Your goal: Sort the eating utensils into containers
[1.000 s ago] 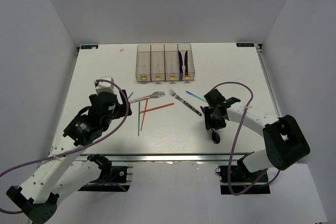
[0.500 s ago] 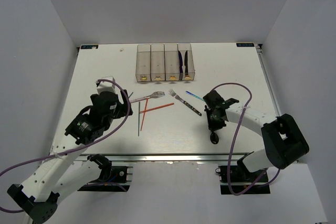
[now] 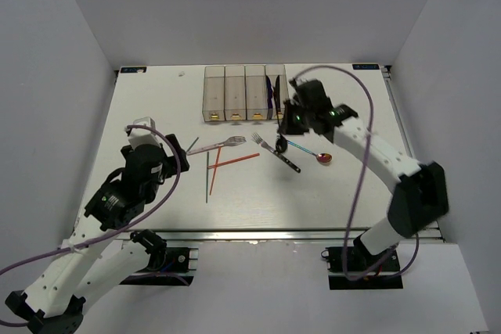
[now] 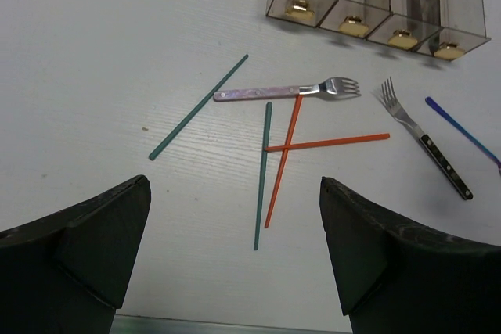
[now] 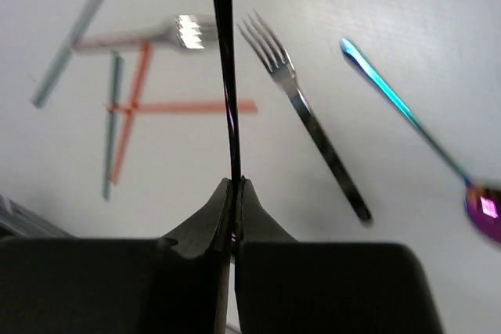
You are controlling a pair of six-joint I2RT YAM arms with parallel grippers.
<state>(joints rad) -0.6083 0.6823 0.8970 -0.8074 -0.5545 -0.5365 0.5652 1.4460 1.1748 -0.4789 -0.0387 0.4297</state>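
Firmly closed, the right gripper [image 5: 233,185] pinches a dark utensil [image 5: 227,76] between its fingertips. The piece shows edge-on, running from the fingers out of the top of the wrist view, so I cannot tell what kind it is. From above, this gripper [image 3: 291,121] hangs over the table [image 3: 156,99], just beside the near end of the rightmost of the four bins [image 3: 246,93]. That bin holds two dark knives [image 3: 275,91]; the other three look bare apart from the gold spot at each base.

Below the gripper lie a dark-handled fork [image 5: 309,127] and, to its right, a blue spoon [image 5: 407,111], apart from each other.

The left gripper [image 4: 235,185] is spread wide with nothing between its fingers, held over the near left of the table. Ahead of it lie the teal chopsticks [image 4: 198,107], one slanted on the left and one nearly straight. Two red chopsticks [image 4: 329,143] cross each other just right of the straight teal one. A pale-handled fork [image 4: 286,91] rests above them, its tines pointing right, touching the top end of one red chopstick.
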